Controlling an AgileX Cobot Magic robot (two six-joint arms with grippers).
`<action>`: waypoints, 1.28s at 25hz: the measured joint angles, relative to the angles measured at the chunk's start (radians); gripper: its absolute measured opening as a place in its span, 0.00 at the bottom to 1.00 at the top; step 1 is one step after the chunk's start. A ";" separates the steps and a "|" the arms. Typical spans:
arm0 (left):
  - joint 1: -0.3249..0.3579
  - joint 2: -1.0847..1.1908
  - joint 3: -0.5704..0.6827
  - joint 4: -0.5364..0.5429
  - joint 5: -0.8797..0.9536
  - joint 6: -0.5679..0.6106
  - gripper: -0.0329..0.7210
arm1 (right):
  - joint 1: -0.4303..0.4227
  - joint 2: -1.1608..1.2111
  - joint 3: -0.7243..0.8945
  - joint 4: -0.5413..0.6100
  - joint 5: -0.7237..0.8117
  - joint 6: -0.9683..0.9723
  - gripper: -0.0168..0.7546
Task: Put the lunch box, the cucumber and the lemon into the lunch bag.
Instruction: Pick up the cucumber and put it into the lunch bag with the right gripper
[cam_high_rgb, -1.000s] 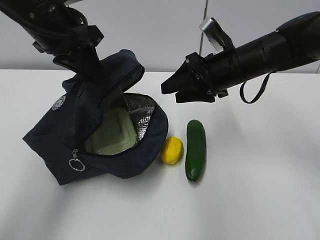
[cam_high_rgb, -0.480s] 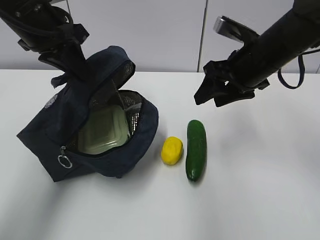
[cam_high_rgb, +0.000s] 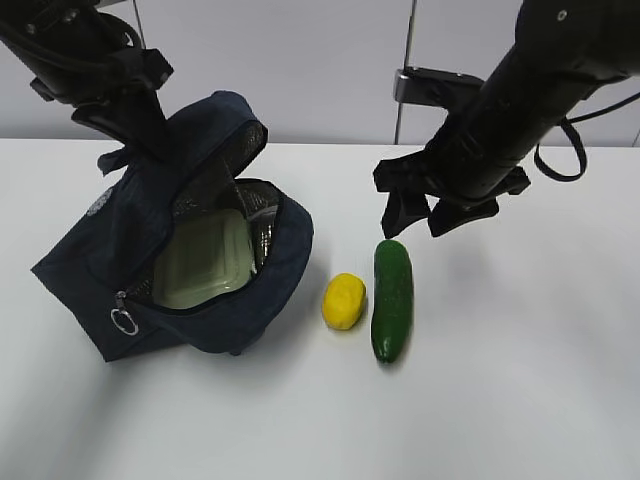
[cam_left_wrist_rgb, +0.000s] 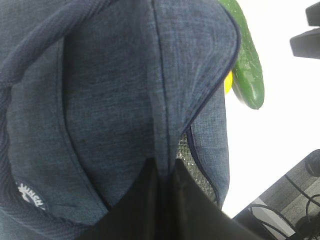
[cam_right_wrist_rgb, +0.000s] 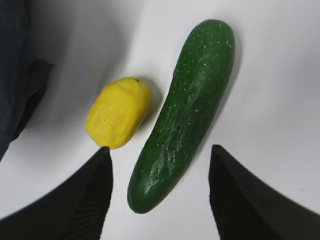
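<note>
One lunch bag (cam_high_rgb: 150, 240), one lunch box (cam_high_rgb: 200, 262), one lemon (cam_high_rgb: 344, 300) and one cucumber (cam_high_rgb: 392, 298) make up the count on the white table (cam_high_rgb: 520, 400).

Markings: the lunch bag carries a round white patch on its side, seen in the left wrist view as a curved strip of white letters; I can make out only fragments of it and cannot read the wording. No other writing is legible. One silver ring pull (cam_high_rgb: 124, 322) hangs at the zipper end nearest the table's front edge.

Positions: the lunch bag sits toward the table's left edge, tilted, its mouth open toward the front. The lunch box lies inside it, its sage-green lid visible against the silver lining. The lemon lies near the middle of the table, just beside the bag's right side. The cucumber lies just right of the lemon, nearly touching it, its long axis running from the far edge toward the front edge.

Tool state: my left gripper (cam_high_rgb: 125, 115) is clenched on the bag's raised flap, holding the fabric up. My right gripper (cam_right_wrist_rgb: 160, 192) is released, its two fingers spread on either side of the cucumber's near end in the right wrist view, above it and not touching it.
</note>
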 joint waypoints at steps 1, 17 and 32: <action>0.000 0.000 0.000 0.000 0.002 0.000 0.04 | 0.000 0.011 0.000 -0.002 -0.002 0.016 0.61; 0.000 0.000 0.000 0.000 0.007 0.004 0.04 | 0.000 0.164 0.000 -0.008 -0.084 0.122 0.61; 0.000 0.000 0.000 -0.004 0.009 0.004 0.04 | 0.000 0.245 0.000 -0.003 -0.126 0.134 0.50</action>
